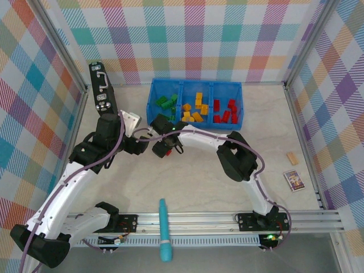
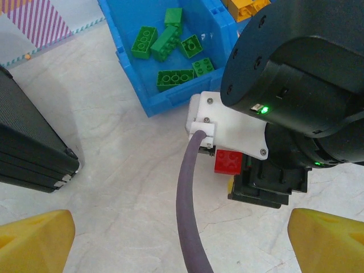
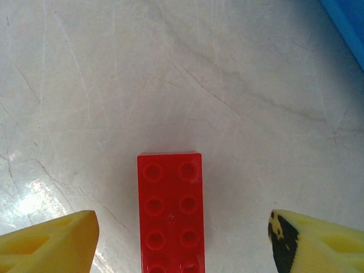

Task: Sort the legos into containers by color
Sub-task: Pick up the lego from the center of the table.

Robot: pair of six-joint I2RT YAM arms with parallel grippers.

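Standing by the table, I see the right gripper [image 3: 183, 227] poised over a single red brick [image 3: 169, 210] that lies flat on the pale tabletop, studs up. It sits just in front of the green end of the blue tray [image 1: 195, 82]. The jaws are spread wide with the brick between them; neither yellow finger touches it, so nothing is held.

To my eye the step in hand is picking up this red brick. The fingers already flank its long sides, which seems the right bite (the narrow width is the easier one to pinch). I would want the gripper lowered straight down and the brick centred between the pads before closing, since it looks a shade nearer the left finger.

After that it needs lifting well above the tray's front wall and carrying past green and yellow to the red compartment [image 1: 226, 123] at the far end.

The left gripper [image 2: 182, 244] hangs close by, fully spread and empty, so the right arm should mind it.
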